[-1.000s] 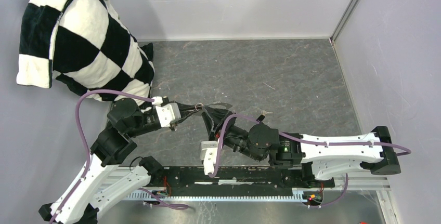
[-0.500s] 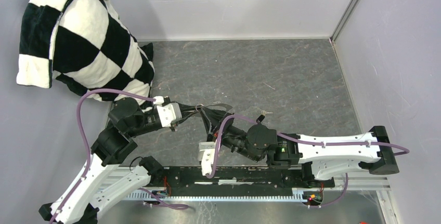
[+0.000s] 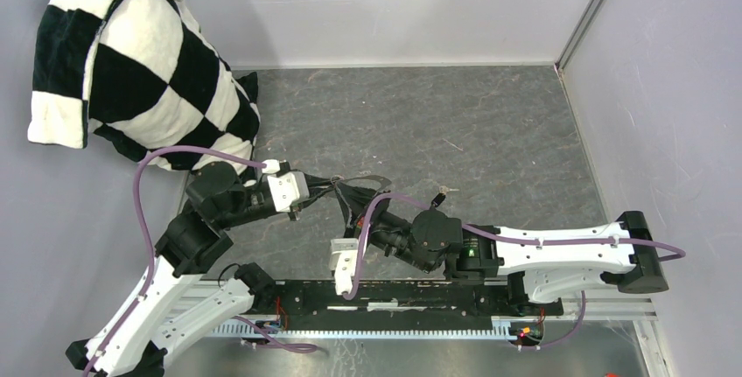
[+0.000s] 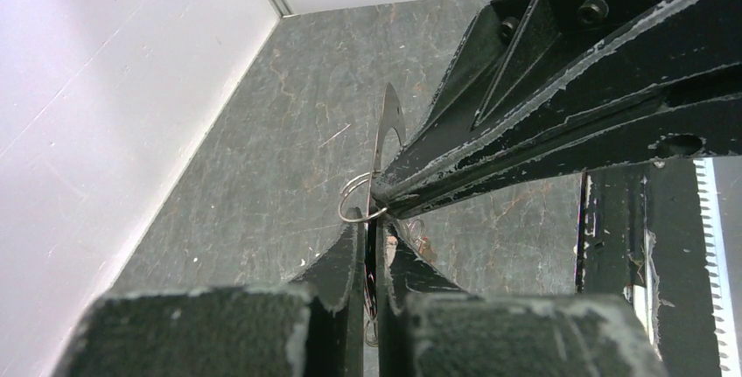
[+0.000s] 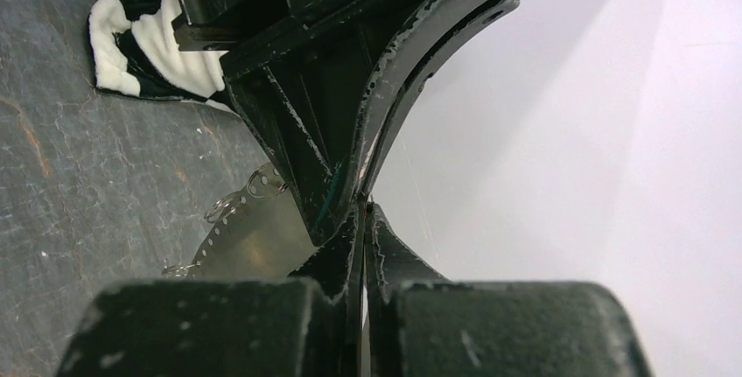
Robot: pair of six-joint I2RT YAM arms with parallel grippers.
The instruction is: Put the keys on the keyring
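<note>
My left gripper [image 4: 371, 239] is nearly closed on a thin metal piece [image 4: 388, 123], edge-on; right gripper [image 4: 382, 193] is pinched tight tip-to-tip against it — contents hidden. The keyring [image 4: 353, 203] dangles at the junction above the desk [image 4: 262, 132]. I hold left rigid, thread slowly — no twist.

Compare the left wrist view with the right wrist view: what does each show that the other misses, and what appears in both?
Only the left wrist view shows the black base rail with its white toothed edge. Only the right wrist view shows the black-and-white checkered cushion and the row of holes along the flat face of the metal strip. Both show the left gripper and right gripper meeting tip to tip with fingers closed, the thin metal strip, small wire rings near the tips, the grey table and a pale wall.
</note>
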